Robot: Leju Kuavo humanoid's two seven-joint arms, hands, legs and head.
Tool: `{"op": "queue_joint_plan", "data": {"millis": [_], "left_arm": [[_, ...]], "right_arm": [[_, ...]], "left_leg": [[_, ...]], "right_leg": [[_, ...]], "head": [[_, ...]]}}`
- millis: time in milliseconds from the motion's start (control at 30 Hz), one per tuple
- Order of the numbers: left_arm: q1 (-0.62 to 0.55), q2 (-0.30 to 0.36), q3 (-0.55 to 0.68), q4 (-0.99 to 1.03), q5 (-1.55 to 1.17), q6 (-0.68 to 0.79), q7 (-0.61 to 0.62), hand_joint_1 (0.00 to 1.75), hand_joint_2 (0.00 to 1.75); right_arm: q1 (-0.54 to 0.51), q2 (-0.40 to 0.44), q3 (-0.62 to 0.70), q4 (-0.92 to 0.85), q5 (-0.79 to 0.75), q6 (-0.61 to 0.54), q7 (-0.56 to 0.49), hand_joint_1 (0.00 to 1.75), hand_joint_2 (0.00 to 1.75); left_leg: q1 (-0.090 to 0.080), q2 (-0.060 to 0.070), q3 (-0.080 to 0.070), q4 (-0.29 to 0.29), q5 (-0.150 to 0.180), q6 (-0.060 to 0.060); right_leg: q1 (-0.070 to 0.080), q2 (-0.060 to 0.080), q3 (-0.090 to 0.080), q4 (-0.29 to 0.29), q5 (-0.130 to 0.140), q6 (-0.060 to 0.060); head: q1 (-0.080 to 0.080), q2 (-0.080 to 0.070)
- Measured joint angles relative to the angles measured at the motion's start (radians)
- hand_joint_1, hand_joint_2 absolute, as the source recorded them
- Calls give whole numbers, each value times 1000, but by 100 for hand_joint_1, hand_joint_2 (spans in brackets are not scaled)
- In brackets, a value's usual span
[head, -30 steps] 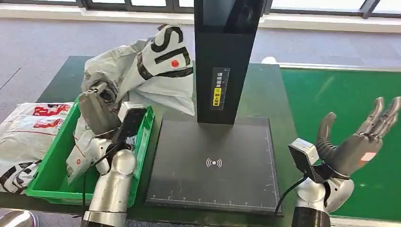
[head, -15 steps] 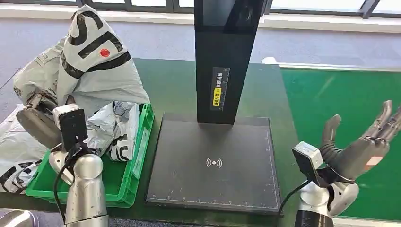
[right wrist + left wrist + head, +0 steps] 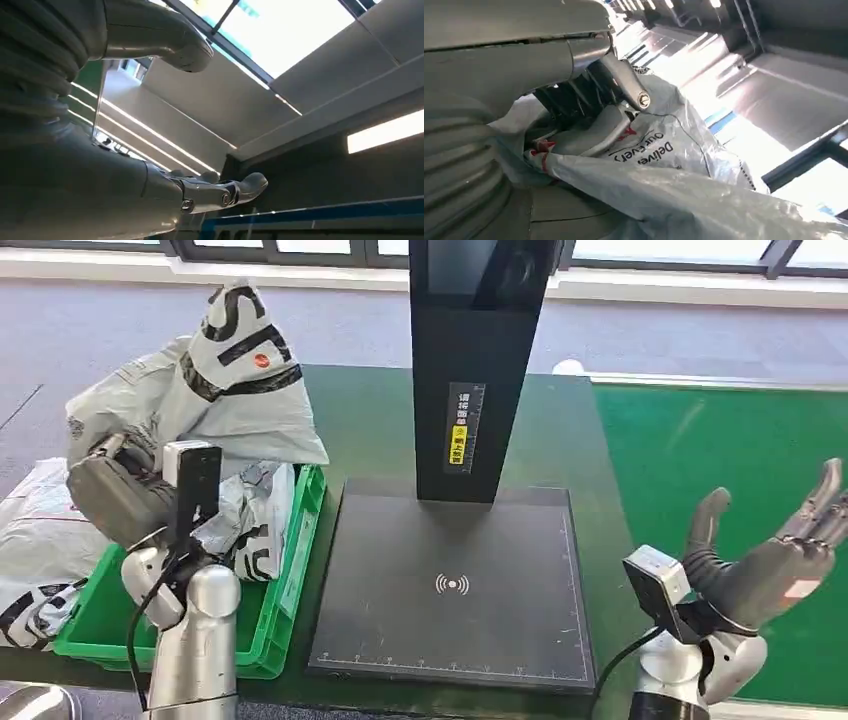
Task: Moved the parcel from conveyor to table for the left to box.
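Parcel (image 3: 215,390) back rightward over green bin (image 3: 100,625), in left robot hand (image 3: 115,495).

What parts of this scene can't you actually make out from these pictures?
- Left hand fingers: head view, hidden behind the grey parcel it holds.
- Green bin floor: head view, covered by another bag and the arm.
- Black stand top: cut off by the picture's edge.
- Yellow label: print too small.

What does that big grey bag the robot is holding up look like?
The grey parcel bag is soft, crinkly plastic with big black letters and a red dot near its pointed top. The left hand grips its lower edge and holds it up above the green bin. The wrist view shows black print on the film.
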Motion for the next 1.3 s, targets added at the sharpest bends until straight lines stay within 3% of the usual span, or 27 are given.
{"op": "queue_joint_plan", "data": {"millis": [667,1300], "left_arm": [[64,26,-91,67,-39,-10,192,175,175],[86,26,-39,26,29,-5,158,175,175]], "right_arm": [[22,-3,0,-19,14,0,39,0,175],[30,-4,0,-22,22,0,42,0,175]], "left_leg": [[0,0,0,0,0,0],[0,0,0,0,0,0]], "right_leg": [[0,0,0,0,0,0],[0,0,0,0,0,0]], "head": [[0,0],[0,0]]}}
